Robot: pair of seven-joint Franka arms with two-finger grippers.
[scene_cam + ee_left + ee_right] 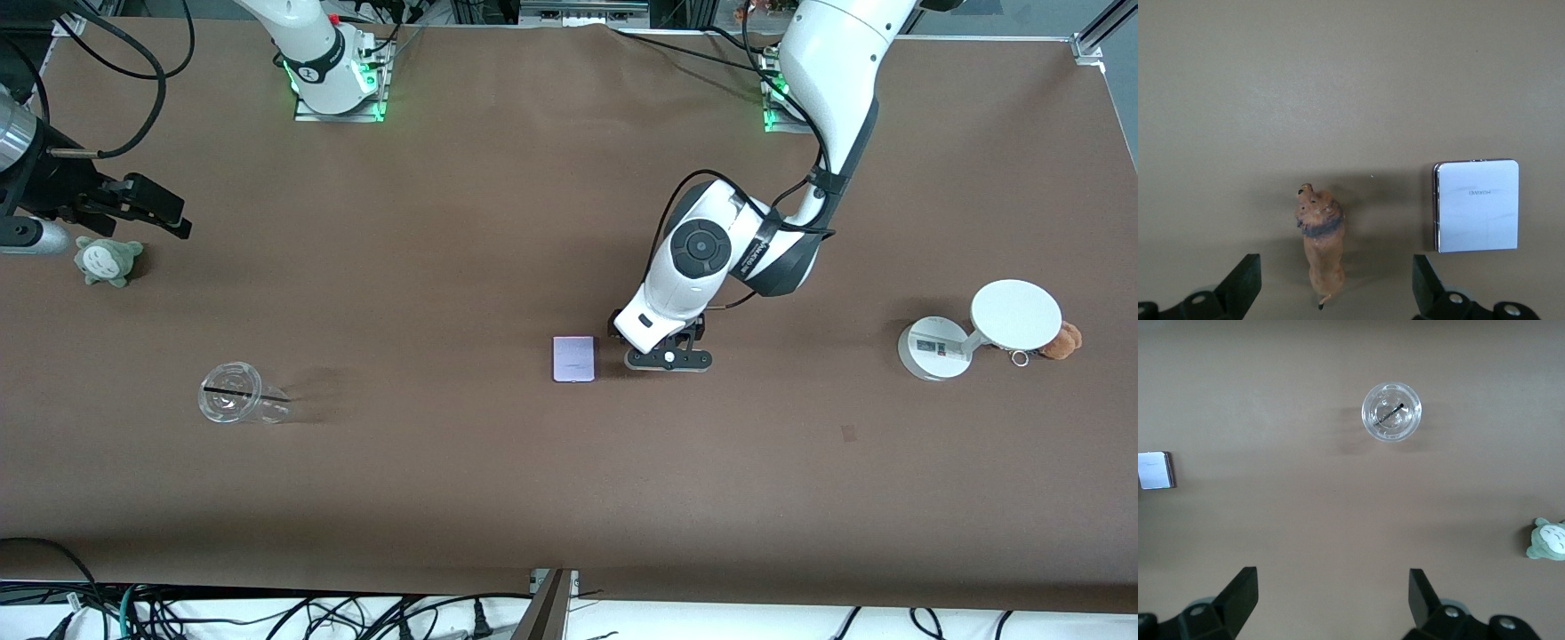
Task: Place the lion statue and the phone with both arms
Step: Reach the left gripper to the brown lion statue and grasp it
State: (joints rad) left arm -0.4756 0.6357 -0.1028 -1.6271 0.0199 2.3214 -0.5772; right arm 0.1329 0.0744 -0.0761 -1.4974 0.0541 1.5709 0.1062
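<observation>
The lion statue point(1320, 248), a small reddish-brown figurine with a darker mane, lies on the brown table. My left gripper point(1335, 268) hangs low over it, open, a finger on each side of its tail end and neither touching. In the front view the left gripper point(669, 357) hides the lion. The phone point(573, 358) point(1477, 205), a flat pale lavender rectangle, lies beside the left gripper toward the right arm's end. My right gripper point(156, 212) point(1331, 583) waits open and empty, up over the right arm's end of the table.
A clear plastic cup point(236, 404) point(1391, 412) lies nearer the front camera at the right arm's end. A grey-green plush point(107, 260) point(1547, 540) sits under the right gripper. A white round stand point(973, 336) and an orange-brown plush point(1063, 340) stand at the left arm's end.
</observation>
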